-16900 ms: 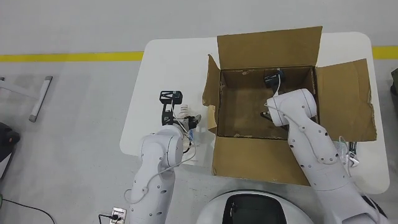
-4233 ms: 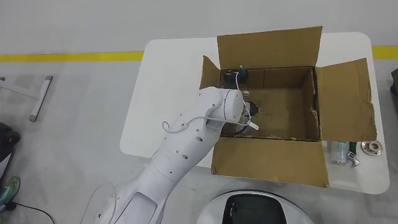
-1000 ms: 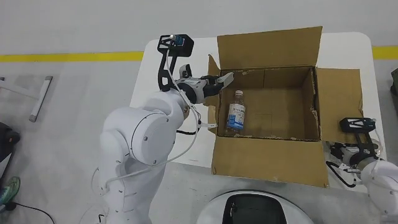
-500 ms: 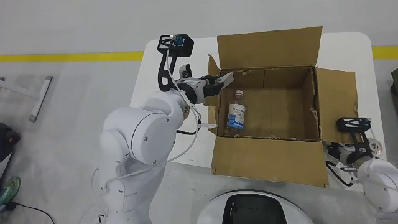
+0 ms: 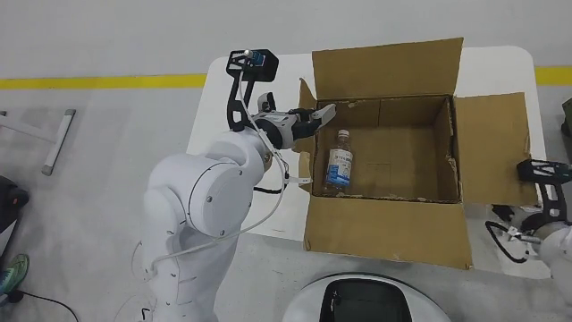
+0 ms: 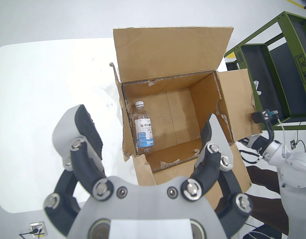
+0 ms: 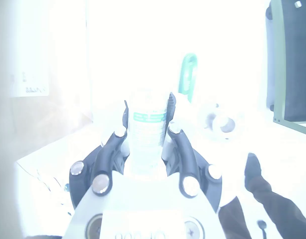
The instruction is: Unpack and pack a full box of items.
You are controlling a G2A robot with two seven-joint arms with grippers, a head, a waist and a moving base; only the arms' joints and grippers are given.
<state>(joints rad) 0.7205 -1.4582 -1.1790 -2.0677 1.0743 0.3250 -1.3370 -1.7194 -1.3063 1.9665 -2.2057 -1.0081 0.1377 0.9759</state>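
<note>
The open cardboard box [image 5: 384,72] stands on the white table [image 5: 241,116], flaps spread. A clear bottle with a blue-and-white label [image 5: 338,159] lies inside against the box's left wall, also seen in the left wrist view [image 6: 143,130]. My left gripper [image 5: 315,118] hovers open and empty over the box's left edge [image 6: 146,115]. In the right wrist view my right gripper [image 7: 148,105] is closed around a second clear bottle with a green label band [image 7: 146,125]. The right arm [image 5: 547,219] is off the box's right flap, at the table's right end.
A green-handled tool [image 7: 188,75] and a round metal flange [image 7: 221,123] lie on the table just beyond the right gripper. A green metal cart [image 6: 280,63] stands past the table's right end. Bare table stretches left of the box.
The right arm has shifted rightward, away from the box's right flap toward the table's end. The left arm has put the bottle in the box and risen.
</note>
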